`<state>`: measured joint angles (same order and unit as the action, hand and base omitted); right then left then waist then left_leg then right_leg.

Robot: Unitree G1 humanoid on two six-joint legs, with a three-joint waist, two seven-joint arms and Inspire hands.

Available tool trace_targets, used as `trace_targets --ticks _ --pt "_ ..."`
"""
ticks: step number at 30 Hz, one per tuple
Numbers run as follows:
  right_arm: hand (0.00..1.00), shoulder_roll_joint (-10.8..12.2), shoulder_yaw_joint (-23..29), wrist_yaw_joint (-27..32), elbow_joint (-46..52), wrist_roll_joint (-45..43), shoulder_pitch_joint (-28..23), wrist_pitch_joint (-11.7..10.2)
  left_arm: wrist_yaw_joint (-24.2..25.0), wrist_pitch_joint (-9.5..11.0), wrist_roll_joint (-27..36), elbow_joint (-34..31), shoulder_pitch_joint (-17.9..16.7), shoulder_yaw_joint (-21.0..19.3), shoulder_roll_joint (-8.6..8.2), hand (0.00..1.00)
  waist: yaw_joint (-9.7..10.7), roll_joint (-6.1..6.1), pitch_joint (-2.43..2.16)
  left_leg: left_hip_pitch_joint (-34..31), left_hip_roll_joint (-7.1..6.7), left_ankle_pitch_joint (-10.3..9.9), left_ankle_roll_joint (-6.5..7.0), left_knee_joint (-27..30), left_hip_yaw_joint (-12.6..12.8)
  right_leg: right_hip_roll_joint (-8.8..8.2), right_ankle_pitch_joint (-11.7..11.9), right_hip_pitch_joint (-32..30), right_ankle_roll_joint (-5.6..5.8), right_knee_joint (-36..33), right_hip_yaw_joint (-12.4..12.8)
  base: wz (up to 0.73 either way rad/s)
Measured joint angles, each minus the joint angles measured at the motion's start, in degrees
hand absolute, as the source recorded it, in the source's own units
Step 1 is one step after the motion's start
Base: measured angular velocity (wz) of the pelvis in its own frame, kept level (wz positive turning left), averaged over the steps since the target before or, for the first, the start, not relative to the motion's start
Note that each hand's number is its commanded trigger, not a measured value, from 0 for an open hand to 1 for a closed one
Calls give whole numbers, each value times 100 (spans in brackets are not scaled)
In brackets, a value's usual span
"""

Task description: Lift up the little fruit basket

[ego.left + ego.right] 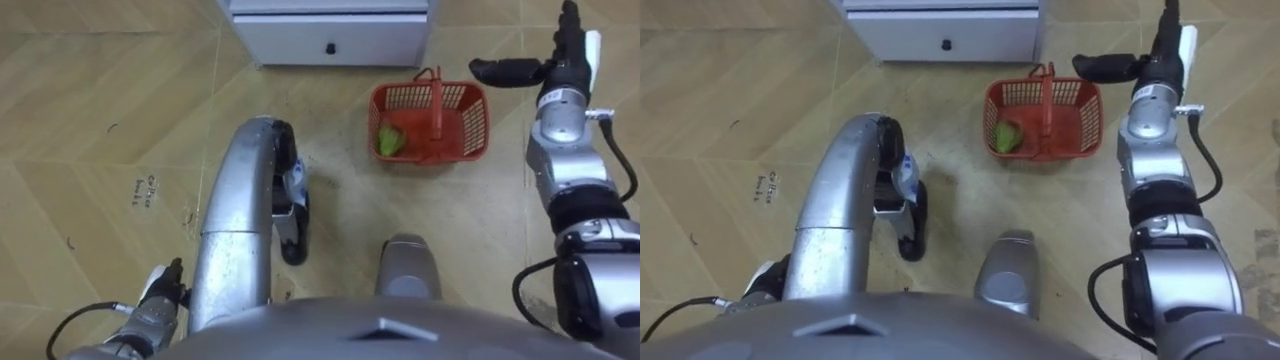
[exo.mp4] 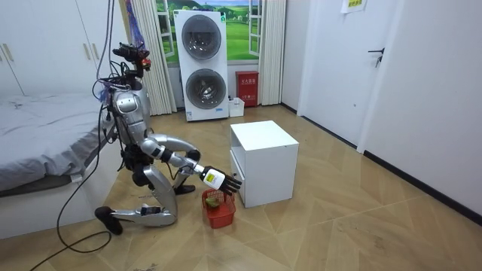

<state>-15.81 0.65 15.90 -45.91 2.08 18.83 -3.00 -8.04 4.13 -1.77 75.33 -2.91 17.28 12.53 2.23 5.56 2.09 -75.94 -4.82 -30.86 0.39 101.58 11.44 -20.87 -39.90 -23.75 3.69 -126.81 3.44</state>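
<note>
Left eye view, looking straight down at a pale wood floor (image 1: 100, 150). Red plastic fruit basket (image 1: 430, 122) standing upright on that floor, ahead and to the right, just in front of a white cabinet (image 1: 300, 35) with a dark drawer knob (image 1: 330, 47). One green fruit (image 1: 390, 140) lying in the basket's left end. Basket's long axis running left to right, with a thin red handle (image 1: 437, 100) arched upright over the middle from far rim to near rim.

Right hand (image 1: 555, 68) just beside the basket's right rim, apart from it and holding nothing. Fingers (image 1: 570, 30) straight and pointing away from the robot, thumb stretched leftward toward the basket. Handle to the left of that hand, beyond the basket's right half.

Room view: robot kneeling low on the floor beside the cabinet, right arm reaching forward, hand raised above the basket rather than level with it.

Left hand (image 1: 160, 290) at the lower left, well apart from the basket; open.

Judgement: right hand plainly the nearer one. Likely next move a short shift leftward and down, to hook under the handle crosswise.
</note>
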Motion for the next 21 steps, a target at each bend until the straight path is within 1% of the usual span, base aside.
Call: trace_targets --ticks 1,2,4,5,7,9,11,15,18,20,21 --pt "0 -11 5 3 0 0 28 0 26 -4 3 0 -8 3 0 0 -31 -42 0 -34 0 9 0 -5 4 -3 -6 -37 12 -2 1 4" --pt "0 -27 6 4 -2 0 55 0 47 -12 3 0 -8 4 0 0 -64 -78 20 -51 -2 16 0 -16 13 -4 -6 -57 13 -2 -6 5" --pt "0 -29 5 5 -5 -1 71 0 104 -24 8 -1 -21 17 -1 0 -110 -111 33 -69 -3 20 -6 -32 24 -12 -6 -85 14 -2 -5 4" --pt "0 -30 5 5 -6 -1 83 0 114 -28 42 -1 -38 91 -1 0 -120 -149 34 -90 -4 23 -10 -34 24 -19 -6 -98 14 0 -21 5" --pt "0 -35 6 5 -9 -1 96 0 153 -46 123 -3 -56 104 -8 0 -118 -200 28 -116 -4 30 -10 -39 25 -26 -6 -123 14 1 -30 3" --pt "0 -37 4 7 -39 -7 96 0 162 -56 131 -4 -55 106 -8 0 -120 -211 28 -115 0 41 -3 -62 59 -47 -8 -147 17 -3 -31 0" --pt "0 -41 -4 18 -52 -2 97 -1 217 -52 137 -5 -33 118 -8 0 -120 -219 29 -120 7 59 5 -95 120 -103 -11 -198 18 -24 -15 0" --pt "0 -73 -140 10 -234 12 99 -2 257 -52 222 -6 -36 264 -6 0 -137 -228 28 -123 24 67 9 -112 159 -105 -12 -253 20 -44 36 -2" --pt "0 -157 -177 -61 -607 95 110 -14 288 -62 221 -3 20 330 -5 0 -263 -226 35 -124 39 81 9 -124 182 -119 -15 -283 23 -71 57 -2" --pt "0 -233 -180 -104 -1039 222 193 -15 371 -63 222 -6 102 374 -6 0 -384 -245 46 -148 46 118 23 -131 198 -128 -19 -312 28 -107 55 0" --pt "0 -252 -182 -120 -1081 227 193 -15 379 -63 222 -7 113 383 -6 0 -407 -247 48 -160 53 128 31 -133 208 -133 -21 -327 31 -119 59 4"
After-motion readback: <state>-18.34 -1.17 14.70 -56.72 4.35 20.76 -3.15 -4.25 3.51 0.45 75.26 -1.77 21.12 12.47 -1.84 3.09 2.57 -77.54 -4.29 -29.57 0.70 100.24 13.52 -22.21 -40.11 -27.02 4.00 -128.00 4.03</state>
